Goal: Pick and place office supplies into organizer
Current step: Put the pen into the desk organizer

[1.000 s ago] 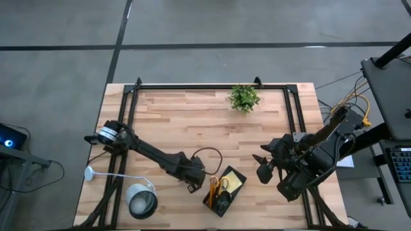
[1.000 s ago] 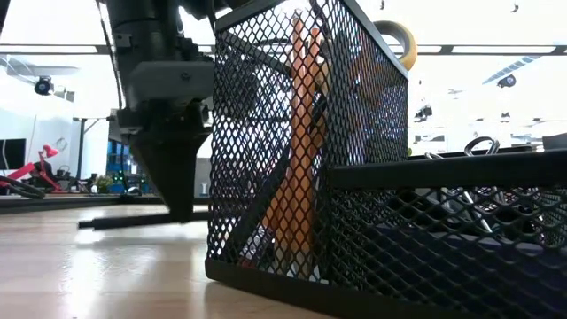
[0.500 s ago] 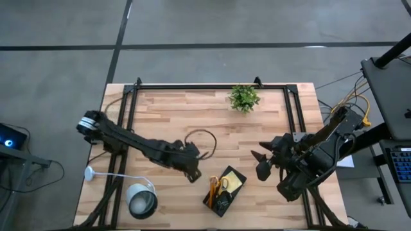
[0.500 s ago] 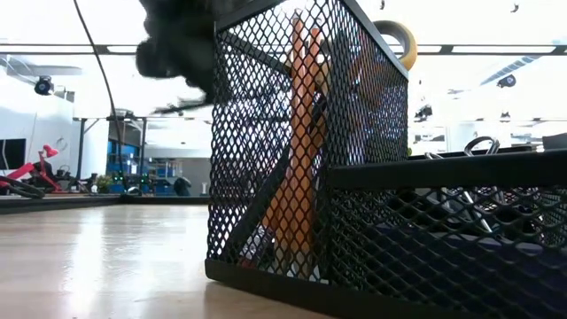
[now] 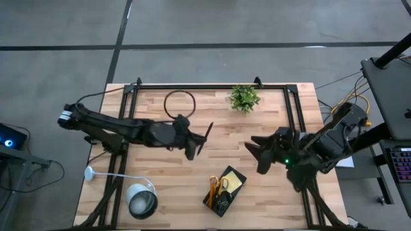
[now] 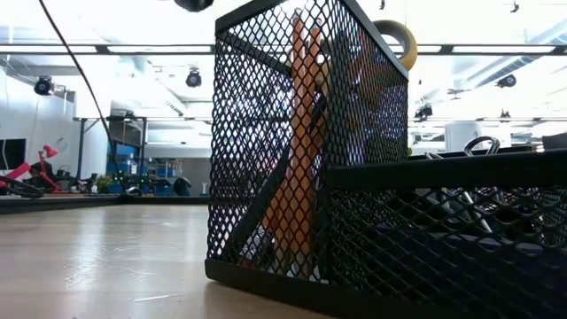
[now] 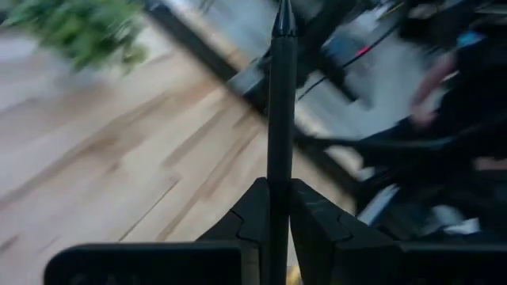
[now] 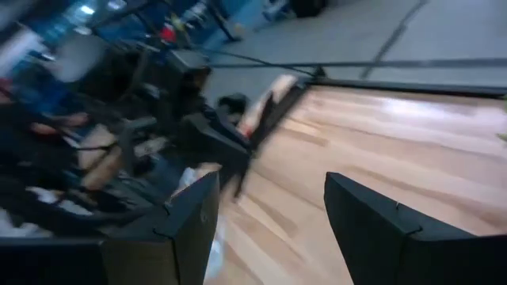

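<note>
- The organizer (image 5: pixel 224 190), a black mesh desk tray, sat near the front edge of your table (image 5: pixel 167 109), a little right of centre and turned at an angle.
- In the high view its tall section held orange pencils (image 5: pixel 211 190) and the yellow-handled scissors (image 5: pixel 220 185), with a yellow sticky-note pad (image 5: pixel 235 182) in the compartment beside them.
- From table height the organizer (image 6: pixel 354 177) filled most of the frame; the pencils (image 6: pixel 297 151) stood tilted behind the mesh, and a yellow scissor handle (image 6: pixel 396 40) rose above the rim.
- Your left gripper (image 5: pixel 196 142) was above the middle of the table, well apart from the organizer, with its fingers (image 7: pixel 253 214) clamped on a black pen (image 7: pixel 280 119).
- The pen (image 5: pixel 207 133) stuck out on both sides of the fingertips, one end toward the far edge and the other toward the front.
- Your right gripper (image 5: pixel 255 153) was moving over the right part of the table, its fingers (image 8: pixel 372 222) spread apart with nothing between them.
- A small green potted plant (image 5: pixel 243 97) stood by the far edge.
- A round silver-white lamp (image 5: pixel 142 200) sat at the front left corner.
</note>
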Action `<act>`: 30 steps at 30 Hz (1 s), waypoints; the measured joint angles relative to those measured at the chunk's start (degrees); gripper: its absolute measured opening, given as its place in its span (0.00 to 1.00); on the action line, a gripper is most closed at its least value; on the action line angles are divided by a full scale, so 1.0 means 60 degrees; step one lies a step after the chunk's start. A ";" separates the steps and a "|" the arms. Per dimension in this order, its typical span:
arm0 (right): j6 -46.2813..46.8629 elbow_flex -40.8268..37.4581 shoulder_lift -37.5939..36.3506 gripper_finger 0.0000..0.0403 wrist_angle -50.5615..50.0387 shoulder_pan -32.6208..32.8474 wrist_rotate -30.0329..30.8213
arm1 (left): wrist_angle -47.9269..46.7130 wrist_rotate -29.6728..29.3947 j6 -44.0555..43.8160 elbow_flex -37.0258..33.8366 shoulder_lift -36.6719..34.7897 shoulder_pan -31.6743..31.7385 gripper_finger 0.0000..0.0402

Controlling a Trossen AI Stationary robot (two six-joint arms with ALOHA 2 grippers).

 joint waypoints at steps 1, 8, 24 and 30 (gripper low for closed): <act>-0.0496 0.0000 -0.0061 0.53 0.0528 -0.0073 0.0001 | 0.0325 0.0018 0.0136 0.0000 -0.0033 0.0010 0.06; -0.3260 0.0004 -0.0283 0.53 0.4079 -0.0759 -0.0128 | 0.2297 0.0359 0.0307 -0.0001 -0.0100 0.0111 0.06; -0.3343 0.0011 0.0420 0.53 0.5103 -0.2184 -0.1880 | 0.3762 0.1048 0.0423 0.0000 -0.0046 0.0111 0.06; -0.3493 0.0011 0.0646 0.53 0.5584 -0.2229 -0.1933 | 0.3766 0.1070 0.0305 -0.0009 -0.0031 0.0111 0.06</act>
